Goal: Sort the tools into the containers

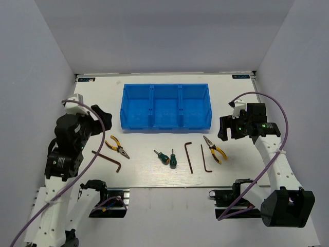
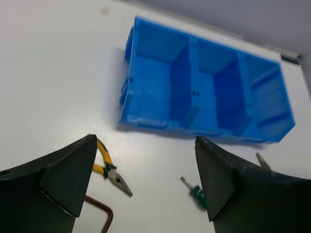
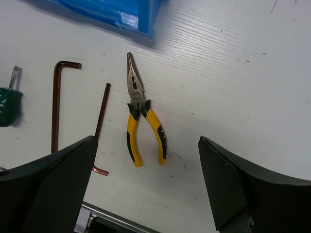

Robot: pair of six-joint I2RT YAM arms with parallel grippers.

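The blue three-compartment bin [image 1: 165, 86] stands at the back middle of the table, all compartments bare. In a row in front of it lie yellow-handled pliers [image 1: 117, 146], a hex key [image 1: 108, 159], two green screwdrivers [image 1: 162, 157] [image 1: 173, 159], two more hex keys [image 1: 189, 157] [image 1: 205, 160] and second pliers [image 1: 215, 149]. My left gripper [image 2: 146, 140] hangs open above the left pliers [image 2: 109, 170], holding nothing. My right gripper [image 3: 146, 139] is open above the right pliers [image 3: 143, 121], also holding nothing.
The white table [image 1: 103, 92] is walled by grey panels at the back and both sides. Its metal front edge [image 3: 112, 221] runs just below the tools. The bin's near corner [image 3: 121, 14] shows in the right wrist view.
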